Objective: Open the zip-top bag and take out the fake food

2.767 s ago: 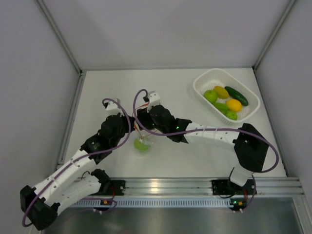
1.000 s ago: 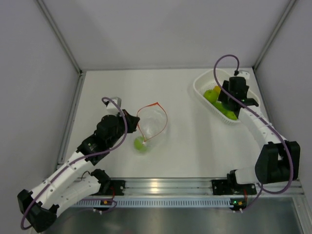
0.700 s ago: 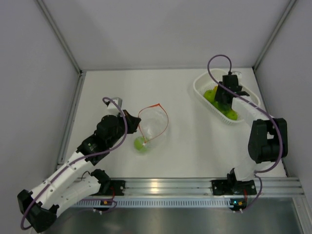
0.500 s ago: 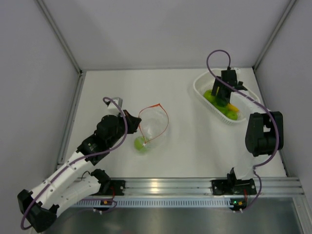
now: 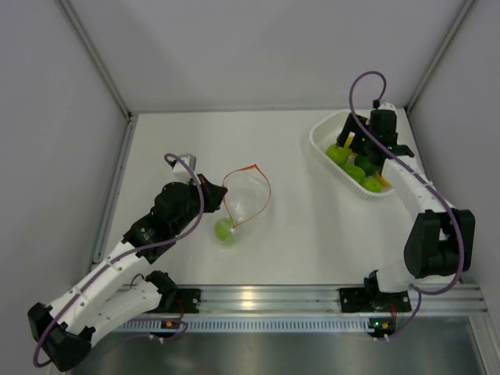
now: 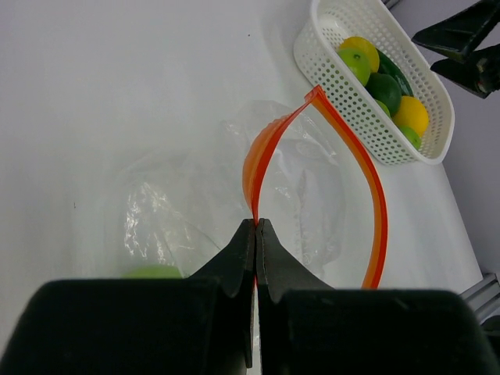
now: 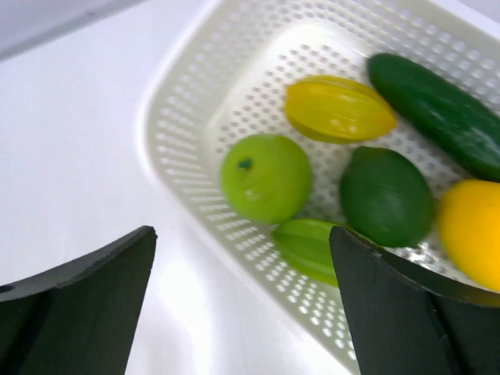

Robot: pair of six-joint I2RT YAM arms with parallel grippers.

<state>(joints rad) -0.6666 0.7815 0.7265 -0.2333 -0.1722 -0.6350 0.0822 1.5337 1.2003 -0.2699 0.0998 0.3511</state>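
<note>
The zip-top bag (image 5: 246,201) lies open mid-table, its orange-red zip strip (image 6: 367,187) arched into a loop. My left gripper (image 5: 219,200) is shut on the strip's near side, as the left wrist view (image 6: 255,223) shows. One light-green fruit (image 5: 225,229) is inside the bag, also visible in the left wrist view (image 6: 152,272). My right gripper (image 5: 366,150) hovers open and empty over the white basket (image 5: 316,141). In the right wrist view its jaws (image 7: 242,231) stand wide apart above a light-green apple (image 7: 266,177), a yellow starfruit (image 7: 337,109), a cucumber (image 7: 437,109), a dark-green lime (image 7: 387,195) and a yellow lemon (image 7: 473,230).
The white perforated basket (image 7: 180,101) stands at the back right, close to the right wall; it also shows in the left wrist view (image 6: 344,90). Grey walls enclose the table on three sides. The aluminium rail with both arm bases (image 5: 258,301) runs along the near edge.
My right gripper has left the bag and moved to the basket at back right, then shifted a little over it. My left gripper has kept its hold on the zip strip.
</note>
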